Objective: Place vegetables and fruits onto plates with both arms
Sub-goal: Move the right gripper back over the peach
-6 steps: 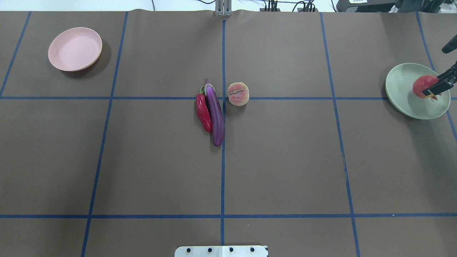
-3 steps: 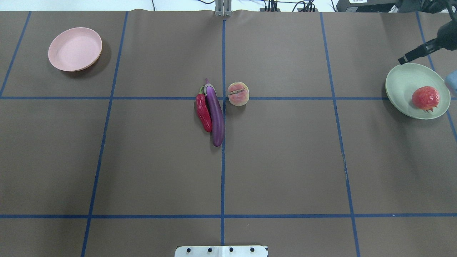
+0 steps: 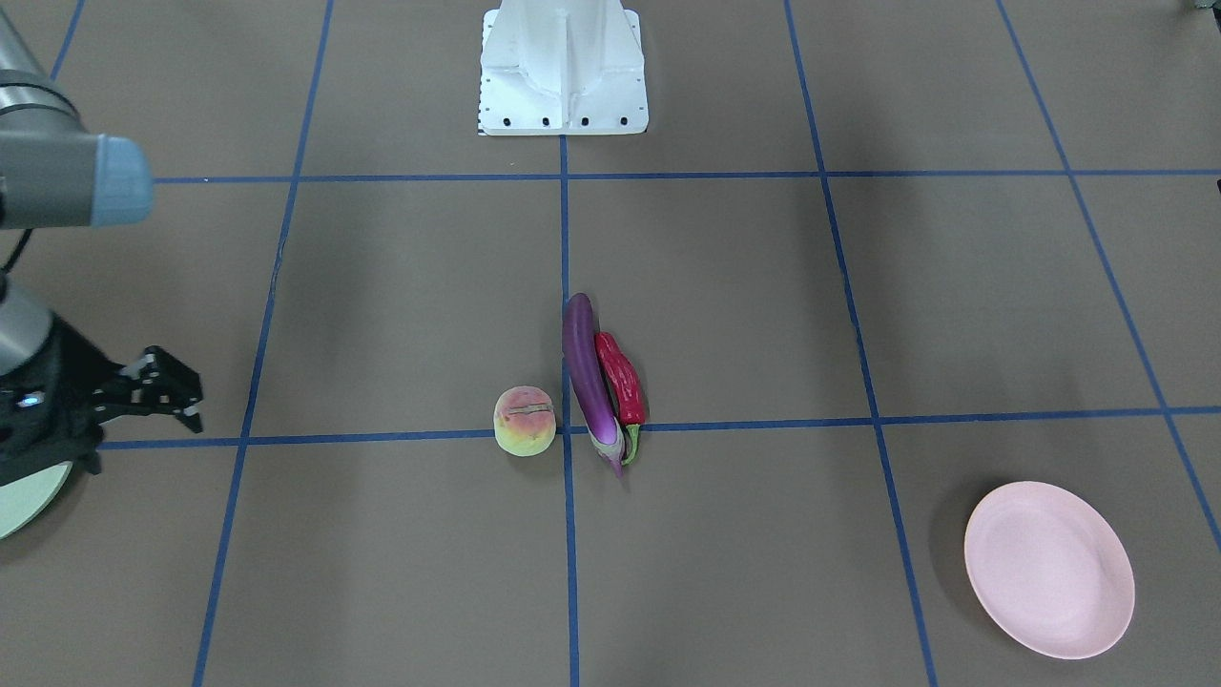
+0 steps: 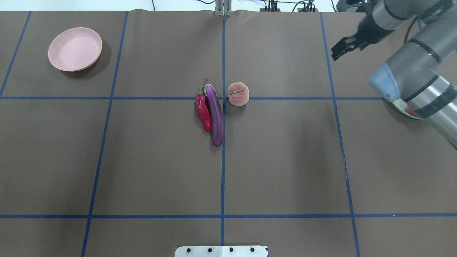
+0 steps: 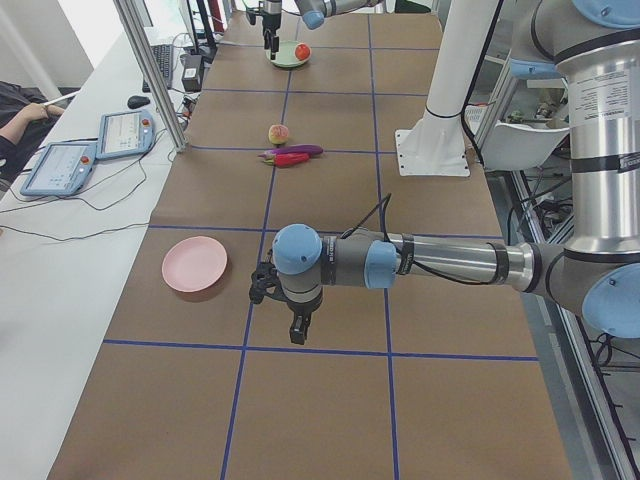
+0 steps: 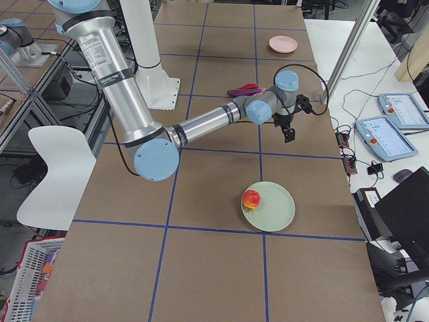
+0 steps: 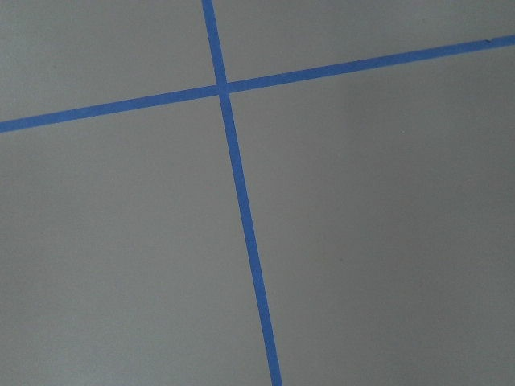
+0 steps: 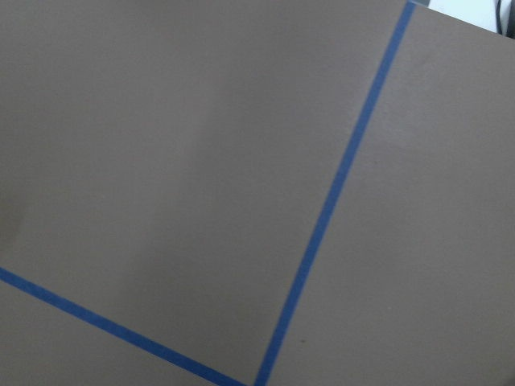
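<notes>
Since a moment ago the right arm's tool has let go and swung away from the mint green plate, out over the far right of the worktop, its fingers apart and empty. A pomegranate sits on that plate: one of four done. The peach, eggplant and chili pepper wait at the centre. The pink plate, far left, has nothing on it yet. The left tool hovers near it; its fingers are apart.

Glossy eggplant and wrinkled chili lie on matt brown table covering.
</notes>
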`<action>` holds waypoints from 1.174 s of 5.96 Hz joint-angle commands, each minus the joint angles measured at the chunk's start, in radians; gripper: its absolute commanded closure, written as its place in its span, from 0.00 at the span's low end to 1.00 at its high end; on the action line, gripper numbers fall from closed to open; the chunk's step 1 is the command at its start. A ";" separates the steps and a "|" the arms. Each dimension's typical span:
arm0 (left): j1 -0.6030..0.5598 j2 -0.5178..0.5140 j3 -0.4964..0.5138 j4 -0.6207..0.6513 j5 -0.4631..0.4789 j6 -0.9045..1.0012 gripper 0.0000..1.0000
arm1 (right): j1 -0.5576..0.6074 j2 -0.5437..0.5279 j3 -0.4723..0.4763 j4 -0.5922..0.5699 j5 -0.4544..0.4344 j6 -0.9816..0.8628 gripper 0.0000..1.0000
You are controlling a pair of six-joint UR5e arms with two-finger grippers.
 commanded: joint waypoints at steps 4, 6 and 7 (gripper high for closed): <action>0.002 0.002 0.001 0.002 0.000 -0.002 0.00 | -0.341 0.350 -0.255 -0.057 -0.351 0.328 0.01; 0.000 0.002 0.000 0.000 -0.001 0.000 0.00 | -0.392 0.385 -0.323 -0.055 -0.414 0.356 0.02; 0.001 0.002 0.001 0.002 0.000 0.000 0.00 | -0.400 0.387 -0.327 -0.054 -0.428 0.357 0.02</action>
